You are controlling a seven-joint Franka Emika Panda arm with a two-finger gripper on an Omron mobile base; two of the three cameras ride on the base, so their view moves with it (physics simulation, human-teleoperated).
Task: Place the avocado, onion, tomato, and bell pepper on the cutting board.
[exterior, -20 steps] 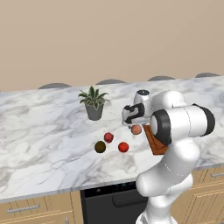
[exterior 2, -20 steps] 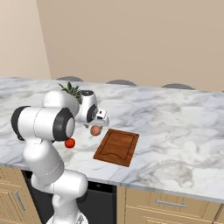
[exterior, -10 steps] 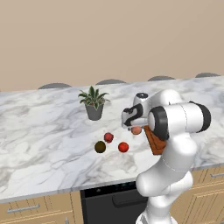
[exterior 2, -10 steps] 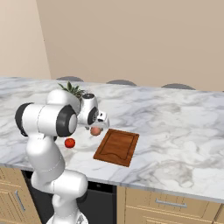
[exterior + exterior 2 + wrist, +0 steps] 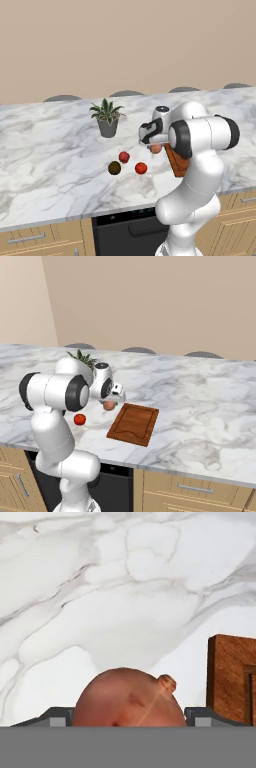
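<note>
Evidently we start with the onion (image 5: 129, 698) because it lies nearest the cutting board (image 5: 134, 423), just off its left edge on the counter (image 5: 55, 150); our gripper (image 5: 127, 714) straddles it, jaws partly parted, whether yet clamping we cannot tell. Avocado (image 5: 114, 168), tomato (image 5: 141, 168) and bell pepper (image 5: 124, 157) wait farther left of the cutting board.

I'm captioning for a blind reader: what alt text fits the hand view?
A pale pinkish-tan onion sits close between the gripper's two dark fingertips, above a white marble counter. A corner of the reddish-brown cutting board shows at right.
</note>
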